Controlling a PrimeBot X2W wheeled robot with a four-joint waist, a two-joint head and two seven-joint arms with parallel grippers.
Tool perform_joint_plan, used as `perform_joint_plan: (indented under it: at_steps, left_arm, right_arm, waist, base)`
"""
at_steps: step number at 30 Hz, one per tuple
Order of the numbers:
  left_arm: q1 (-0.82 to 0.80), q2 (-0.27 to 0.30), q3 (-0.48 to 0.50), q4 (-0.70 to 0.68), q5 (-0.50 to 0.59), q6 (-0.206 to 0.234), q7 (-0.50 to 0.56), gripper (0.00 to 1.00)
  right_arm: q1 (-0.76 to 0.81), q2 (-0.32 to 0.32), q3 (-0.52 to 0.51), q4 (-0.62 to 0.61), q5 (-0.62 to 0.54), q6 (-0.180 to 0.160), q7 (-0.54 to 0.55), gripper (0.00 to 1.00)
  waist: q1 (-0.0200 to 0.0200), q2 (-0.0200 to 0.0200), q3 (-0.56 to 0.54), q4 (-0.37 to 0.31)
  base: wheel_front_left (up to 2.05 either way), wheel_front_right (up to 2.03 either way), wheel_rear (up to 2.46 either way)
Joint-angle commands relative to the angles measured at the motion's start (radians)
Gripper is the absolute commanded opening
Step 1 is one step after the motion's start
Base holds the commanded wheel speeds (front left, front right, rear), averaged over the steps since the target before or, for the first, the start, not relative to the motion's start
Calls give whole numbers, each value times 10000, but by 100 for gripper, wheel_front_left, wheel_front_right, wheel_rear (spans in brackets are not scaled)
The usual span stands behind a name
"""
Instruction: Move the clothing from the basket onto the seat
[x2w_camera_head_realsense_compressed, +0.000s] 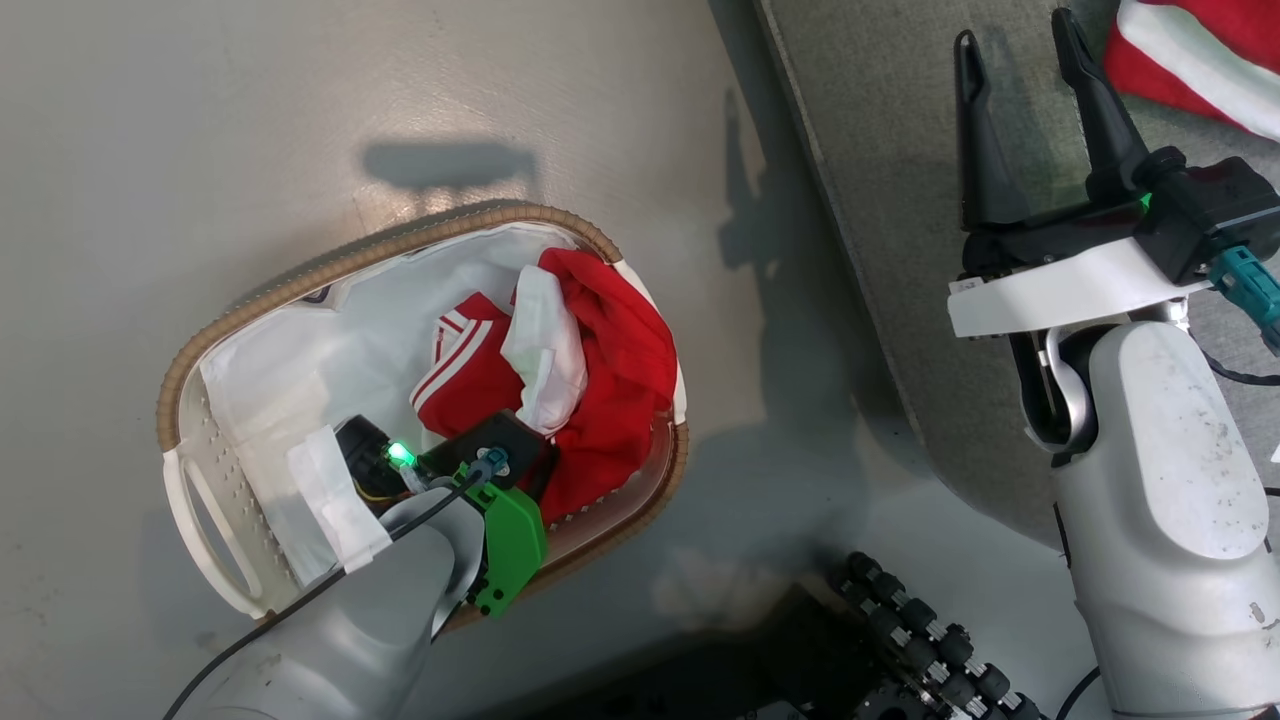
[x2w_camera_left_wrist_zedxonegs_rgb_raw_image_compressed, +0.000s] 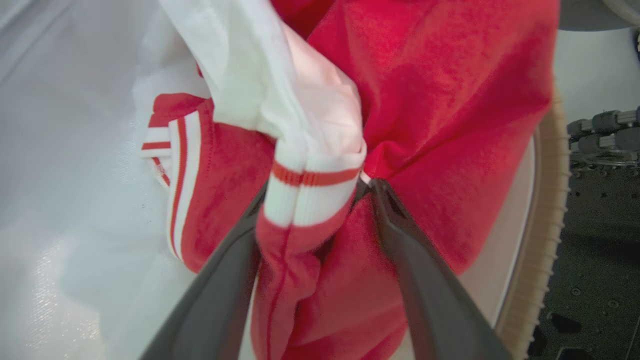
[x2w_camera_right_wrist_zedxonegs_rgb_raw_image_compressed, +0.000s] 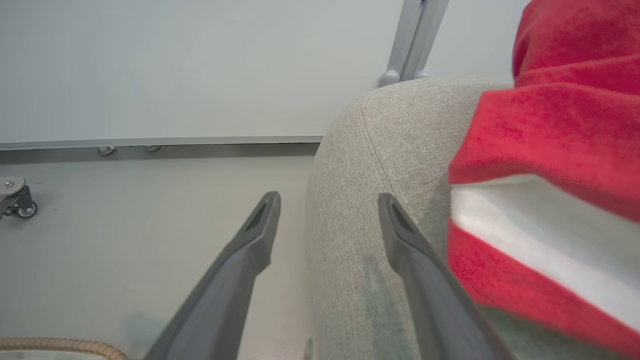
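The left hand (x2w_camera_left_wrist_zedxonegs_rgb_raw_image_compressed: 320, 186) was spread open around a striped cuff (x2w_camera_left_wrist_zedxonegs_rgb_raw_image_compressed: 307, 202) of the red clothing (x2w_camera_head_realsense_compressed: 600, 370), which was heaped in the basket (x2w_camera_head_realsense_compressed: 300, 275) on the floor (x2w_camera_head_realsense_compressed: 200, 120); the right hand (x2w_camera_head_realsense_compressed: 1015, 35) was held open above the seat (x2w_camera_head_realsense_compressed: 900, 150), near another red garment (x2w_camera_head_realsense_compressed: 1200, 50) laid there

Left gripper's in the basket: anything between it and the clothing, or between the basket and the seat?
Nothing stands between them: the left gripper straddles a fold of the clothing in the basket. Toward the seat lies bare floor. The right gripper hangs open over the seat's basket-side edge, possibly in the path.
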Motion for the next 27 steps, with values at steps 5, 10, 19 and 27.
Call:
perform_joint_plan:
  at_steps: [5, 10, 19, 27]
  left_arm:
    - [-175, -77, -228, 152, -488, -29, 145, 0]
    - [-22, -130, -270, 75, -892, -29, -18, 0]
    - [56, -12, 429, -1090, -1298, -29, -183, 0]
    - [803, 401, 1690, -3316, -641, 146, -181, 0]
  right_arm:
    - [-92, -24, 176, 97, -23, -10, -26, 100]
    - [75, -25, 289, 220, -196, -10, -26, 100]
    - [687, -28, 161, 524, -834, -10, -28, 100]
    - [1622, -28, 54, 926, -1353, -10, -28, 100]
  waist:
    - [-1, 0, -79, 8]
    - [-1, 0, -473, 171]
    - [-1, 0, -1898, 829]
    - [-1, 0, -3807, 1489]
  base:
    - [0, 0, 0]
    - [0, 0, 0]
    - [0, 0, 0]
    - [0, 0, 0]
